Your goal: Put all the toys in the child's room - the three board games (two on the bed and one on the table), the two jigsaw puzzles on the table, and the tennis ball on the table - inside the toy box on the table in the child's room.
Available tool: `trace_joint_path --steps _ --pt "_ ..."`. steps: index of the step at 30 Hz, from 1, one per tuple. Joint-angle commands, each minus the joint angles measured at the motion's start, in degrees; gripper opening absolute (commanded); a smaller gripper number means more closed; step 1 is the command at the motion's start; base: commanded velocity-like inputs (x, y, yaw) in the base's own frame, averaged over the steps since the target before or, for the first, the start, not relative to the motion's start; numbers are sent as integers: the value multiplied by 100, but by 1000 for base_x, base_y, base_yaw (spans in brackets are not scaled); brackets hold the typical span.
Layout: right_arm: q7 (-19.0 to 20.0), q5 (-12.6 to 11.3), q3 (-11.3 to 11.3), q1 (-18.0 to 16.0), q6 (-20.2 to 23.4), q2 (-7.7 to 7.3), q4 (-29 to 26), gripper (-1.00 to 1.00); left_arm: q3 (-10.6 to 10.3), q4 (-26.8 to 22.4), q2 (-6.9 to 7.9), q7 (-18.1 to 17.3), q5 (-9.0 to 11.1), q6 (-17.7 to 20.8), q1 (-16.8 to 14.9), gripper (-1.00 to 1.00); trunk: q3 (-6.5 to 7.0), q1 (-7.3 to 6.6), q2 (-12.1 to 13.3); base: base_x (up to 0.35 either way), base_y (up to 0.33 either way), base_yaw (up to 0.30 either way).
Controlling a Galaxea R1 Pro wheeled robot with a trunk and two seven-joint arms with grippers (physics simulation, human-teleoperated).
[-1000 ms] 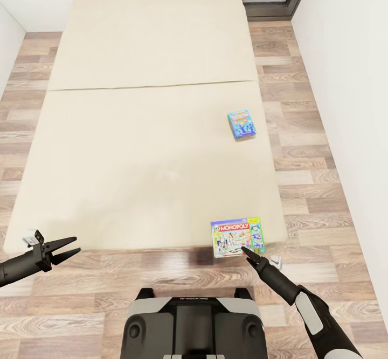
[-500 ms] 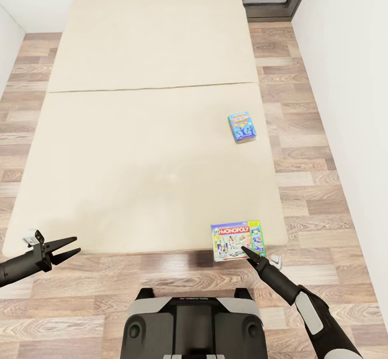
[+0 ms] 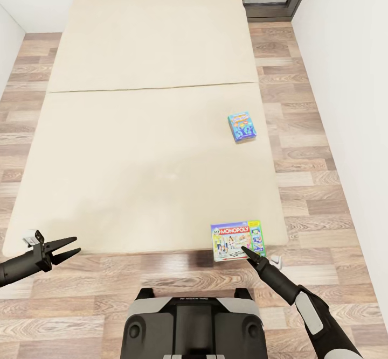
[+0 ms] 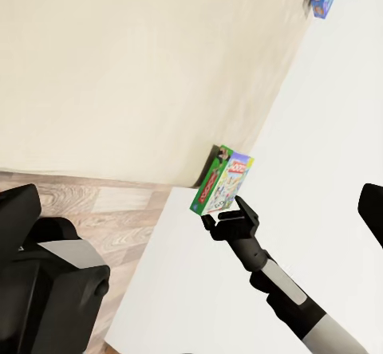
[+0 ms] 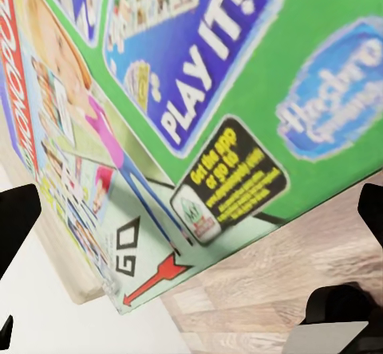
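Progress on the task is judged to be at its very start: two board games are seen lying on the bed (image 3: 151, 149), and nothing is held by either arm. The Monopoly box (image 3: 237, 239) lies at the bed's near right corner, its lower edge about level with the mattress edge. The smaller light blue game (image 3: 242, 126) lies farther up the bed, close to its right side and well apart from the Monopoly box.

The right gripper (image 3: 247, 251) is placed at the Monopoly box's near edge, its tip over the lower right part of the lid. In the right wrist view the box's printed face (image 5: 191, 123) is seen very close, with the dark fingers at the picture's sides, so the jaws are taken to be apart and not yet closed on anything; whether they touch the box cannot be told. The left gripper (image 3: 66, 247) is held low beside the bed's near left corner, its jaws apart and empty.

Both games on the bed remain to be lifted and carried to the toy box, and every other toy is still to be dealt with.
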Motion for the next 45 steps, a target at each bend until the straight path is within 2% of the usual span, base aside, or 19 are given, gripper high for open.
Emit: trace_joint_path --steps 1,17,18,35,43,44,45 --pt "7 -36 -5 -2 46 0 1 100 1 0 2 -27 -8 61 -1 100 -2 1 -2 0 0 0" --pt "7 -33 -2 -2 46 0 0 100 8 0 6 -27 -8 61 -1 100 -2 1 -2 25 0 0" --pt "7 -33 -2 -2 46 0 0 -100 8 0 6 -27 -8 61 -1 100 -2 1 -2 5 0 0" --pt "16 -33 0 -2 44 0 -3 -100 4 0 7 -27 -3 61 -1 100 -2 1 -2 1 0 0" --pt "17 -35 0 3 46 38 -17 -100 9 0 23 -27 -1 67 -6 100 141 -175 318 0 0 0" --pt "402 2 166 38 82 33 -348 -100 -3 0 24 -27 -8 67 -8 100 159 -197 358 0 0 0" --pt "420 -8 168 52 90 19 -380 -100 -8 0 24 -27 -8 67 -9 100 177 -219 399 0 0 0"
